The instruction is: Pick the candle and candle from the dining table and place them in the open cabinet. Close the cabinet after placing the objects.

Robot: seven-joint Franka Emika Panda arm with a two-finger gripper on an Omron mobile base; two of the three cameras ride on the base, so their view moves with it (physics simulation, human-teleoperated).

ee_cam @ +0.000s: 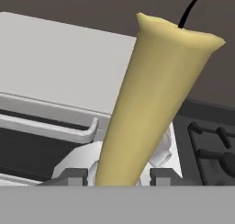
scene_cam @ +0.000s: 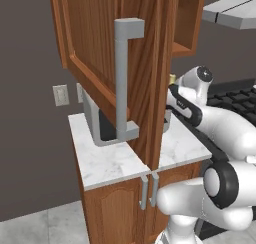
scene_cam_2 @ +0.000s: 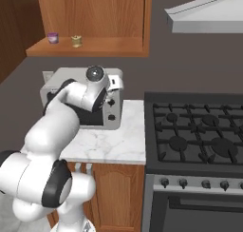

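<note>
Candle [ee_cam: 153, 99]: slim golden-yellow stick, black wick.

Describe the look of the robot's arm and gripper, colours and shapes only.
A glossy white arm of rounded, bulbous segments with dark black bands at the joints and a round grey cap at the wrist. The gripper has two small dark grey, blocky fingertips. No cables show.

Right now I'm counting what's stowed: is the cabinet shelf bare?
No, a short candle and a purple cylinder sit on the cabinet shelf.
</note>
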